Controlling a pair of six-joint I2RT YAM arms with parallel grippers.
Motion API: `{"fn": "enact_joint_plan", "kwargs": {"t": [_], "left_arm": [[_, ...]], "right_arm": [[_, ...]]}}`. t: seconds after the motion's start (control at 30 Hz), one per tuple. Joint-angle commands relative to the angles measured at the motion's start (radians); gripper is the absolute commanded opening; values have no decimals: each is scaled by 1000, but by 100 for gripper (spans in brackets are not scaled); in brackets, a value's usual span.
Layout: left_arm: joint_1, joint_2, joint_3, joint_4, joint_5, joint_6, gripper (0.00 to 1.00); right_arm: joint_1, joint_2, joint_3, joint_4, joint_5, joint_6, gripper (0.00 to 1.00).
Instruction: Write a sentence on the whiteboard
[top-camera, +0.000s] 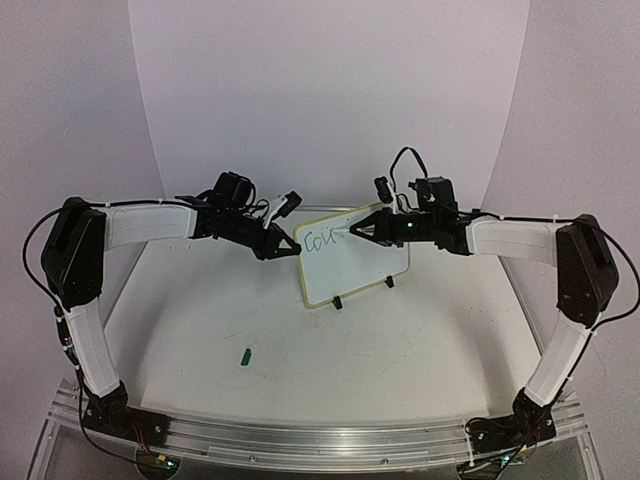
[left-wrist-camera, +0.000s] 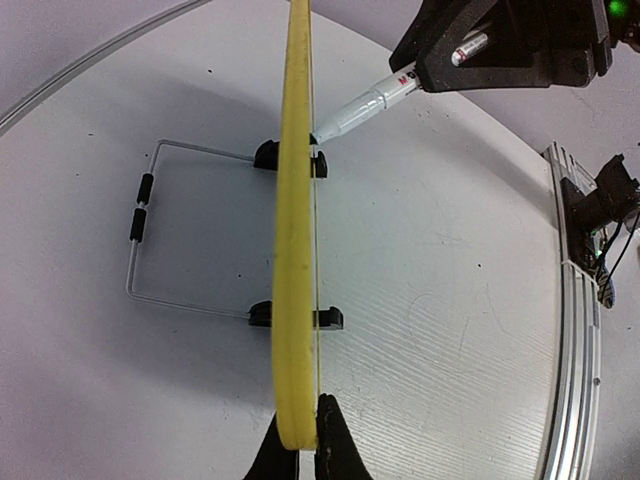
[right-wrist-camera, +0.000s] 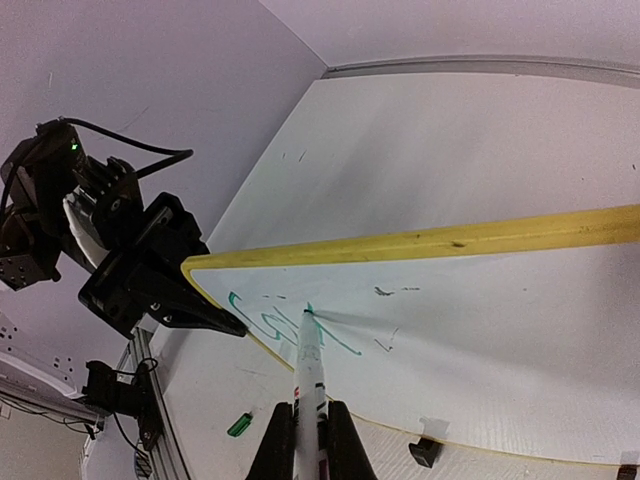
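L jaws pinch whiteboard (top-camera: 362, 268) rim; R jaws pinch marker (right-wrist-camera: 310, 380) at sentence (top-camera: 321, 240).

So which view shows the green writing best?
Top external: the green writing faces the camera, its first letters legible. Right wrist sees it obliquely, partly behind the marker. Left wrist has the whiteboard edge-on, writing hidden.

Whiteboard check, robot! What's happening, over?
Left end effector shut on yellow-rimmed white whiteboard edge. Right end effector shut on white marker pen, tip on board. Green handwritten letters started. Nothing blocking.
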Motion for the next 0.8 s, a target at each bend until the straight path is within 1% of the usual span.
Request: {"fn": "enact_joint_plan", "kwargs": {"t": [0.0,0.27,0.77], "left_arm": [[-7,20,30,-25,-10,19,0],[-7,17,29,-22,-9,16,0],[-7,14,29,-22,-9,16,0]], "right_arm": [[3,-48,1,27,95,8,0],[2,-81,-32,27,121,11,0],[2,-42,-87,25,102,14,0]]}}
